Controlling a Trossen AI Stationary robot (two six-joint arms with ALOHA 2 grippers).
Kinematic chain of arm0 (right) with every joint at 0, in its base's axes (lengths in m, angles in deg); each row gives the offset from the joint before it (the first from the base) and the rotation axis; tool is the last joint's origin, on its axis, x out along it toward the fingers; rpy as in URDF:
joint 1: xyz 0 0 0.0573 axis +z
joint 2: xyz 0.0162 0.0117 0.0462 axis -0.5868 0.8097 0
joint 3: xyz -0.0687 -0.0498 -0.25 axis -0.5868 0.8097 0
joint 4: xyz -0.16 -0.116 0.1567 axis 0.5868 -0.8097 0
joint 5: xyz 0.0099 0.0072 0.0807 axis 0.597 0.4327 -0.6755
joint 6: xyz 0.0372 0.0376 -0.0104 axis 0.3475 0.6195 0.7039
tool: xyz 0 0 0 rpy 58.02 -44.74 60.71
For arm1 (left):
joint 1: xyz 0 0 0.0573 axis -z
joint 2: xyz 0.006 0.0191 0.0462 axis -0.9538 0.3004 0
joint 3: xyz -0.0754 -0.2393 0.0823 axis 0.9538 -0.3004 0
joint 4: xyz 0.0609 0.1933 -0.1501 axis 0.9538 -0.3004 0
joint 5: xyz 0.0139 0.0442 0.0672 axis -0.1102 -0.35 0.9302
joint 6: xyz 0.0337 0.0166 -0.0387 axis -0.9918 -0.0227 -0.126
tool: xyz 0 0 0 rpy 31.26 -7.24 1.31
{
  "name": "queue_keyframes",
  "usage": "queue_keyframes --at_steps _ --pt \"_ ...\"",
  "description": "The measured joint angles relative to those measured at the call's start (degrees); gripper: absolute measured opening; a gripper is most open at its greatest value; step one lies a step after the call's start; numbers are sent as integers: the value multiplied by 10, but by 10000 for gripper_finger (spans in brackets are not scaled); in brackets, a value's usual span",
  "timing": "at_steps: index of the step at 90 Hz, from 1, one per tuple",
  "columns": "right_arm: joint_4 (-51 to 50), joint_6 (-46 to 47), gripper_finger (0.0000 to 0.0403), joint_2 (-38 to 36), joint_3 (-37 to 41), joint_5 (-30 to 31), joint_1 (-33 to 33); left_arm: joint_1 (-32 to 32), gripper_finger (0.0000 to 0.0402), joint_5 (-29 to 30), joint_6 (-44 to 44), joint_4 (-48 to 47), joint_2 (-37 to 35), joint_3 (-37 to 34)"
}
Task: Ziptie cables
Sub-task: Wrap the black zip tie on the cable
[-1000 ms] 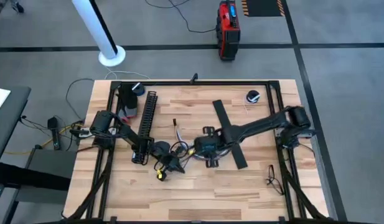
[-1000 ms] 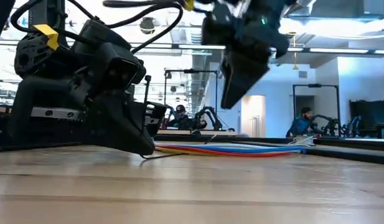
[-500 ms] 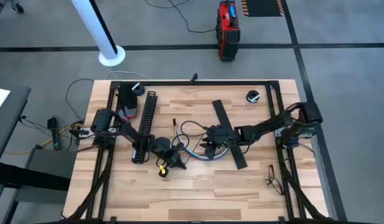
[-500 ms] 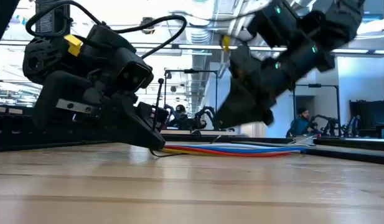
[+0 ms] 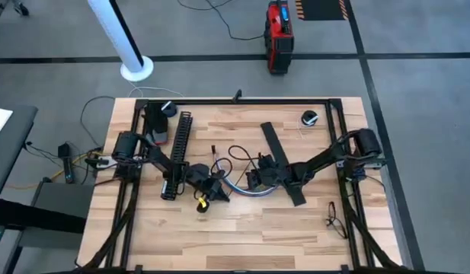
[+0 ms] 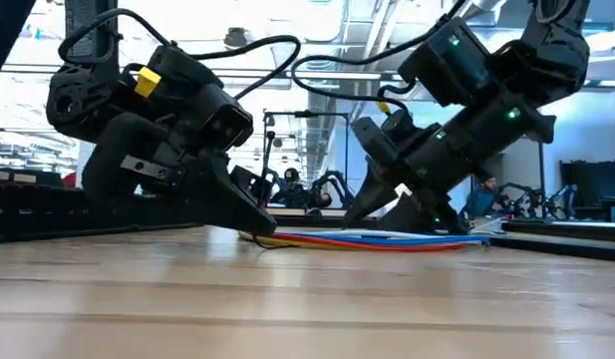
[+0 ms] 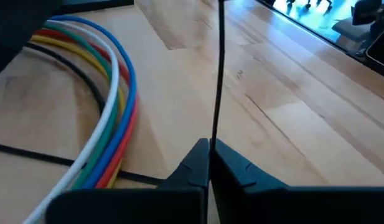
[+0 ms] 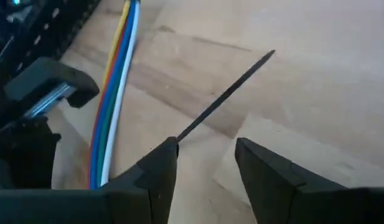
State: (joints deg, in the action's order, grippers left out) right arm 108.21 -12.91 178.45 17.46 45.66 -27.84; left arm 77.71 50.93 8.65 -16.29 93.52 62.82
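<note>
- The left gripper (image 7: 209, 163) is seen pinched together on a thin black ziptie (image 7: 218, 68)
- The right gripper (image 8: 204, 163) is held apart
- The cables (image 5: 238, 190) are laid on the table (image 5: 295, 228) between both grippers

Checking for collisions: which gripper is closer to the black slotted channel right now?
Left. The left gripper, shut on a zip tie, sits beside the channel; the right gripper is farther off, beyond the cables.

Cables (image 7: 114, 106), flat side-by-side band of white, blue, green, red, yellow wires, curving on the table (image 5: 295, 228) mid-board; lying loose, unbundled
</note>
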Motion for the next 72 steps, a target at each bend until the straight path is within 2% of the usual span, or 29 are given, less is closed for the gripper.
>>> queue_keyframes --at_steps 19,28,36,44,50,60,72 --pt "25 -16 165 9 -13 0 -16 -1 0 0 0 1 0 0" --pt "20 -19 150 9 -13 0 -18 -1 0 1 1 1 0 0" --pt "6 -34 109 9 -13 3 -15 -1 0 1 2 6 0 0" --pt "6 -66 44 10 -13 4 -6 -1 0 1 2 11 0 0" --pt "6 -87 12 11 -13 26 6 -1 0 1 2 11 0 0" --pt "11 -90 18 11 -12 54 22 -1 0 1 4 11 0 0" --pt "13 -47 41 11 -12 50 21 -1 0 1 7 14 0 0"
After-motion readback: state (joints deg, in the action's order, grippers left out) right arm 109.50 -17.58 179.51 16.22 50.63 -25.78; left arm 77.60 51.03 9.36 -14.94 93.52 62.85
